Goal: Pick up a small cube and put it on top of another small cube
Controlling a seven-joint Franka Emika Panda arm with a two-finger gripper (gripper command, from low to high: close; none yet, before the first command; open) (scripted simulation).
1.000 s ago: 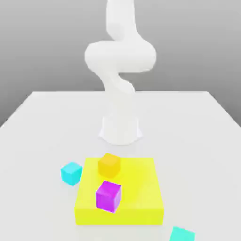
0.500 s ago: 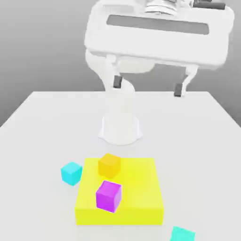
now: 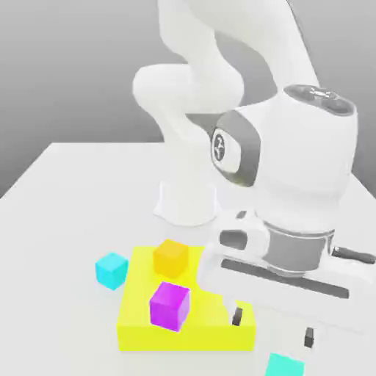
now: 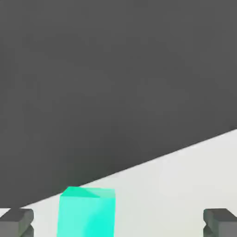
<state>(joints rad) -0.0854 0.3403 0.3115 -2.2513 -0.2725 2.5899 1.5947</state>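
While the hand (image 3: 272,327) hangs spread above the teal cube (image 3: 284,365), lower right | cube: likely light, rigid | grip: opposite flat sides.

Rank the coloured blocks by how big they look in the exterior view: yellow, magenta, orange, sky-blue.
1. Flat yellow block, by far the largest.
2. Magenta cube, though it sits nearer the camera, which may flatter it.
3. Orange cube and sky-blue cube look alike; I would not rank them.
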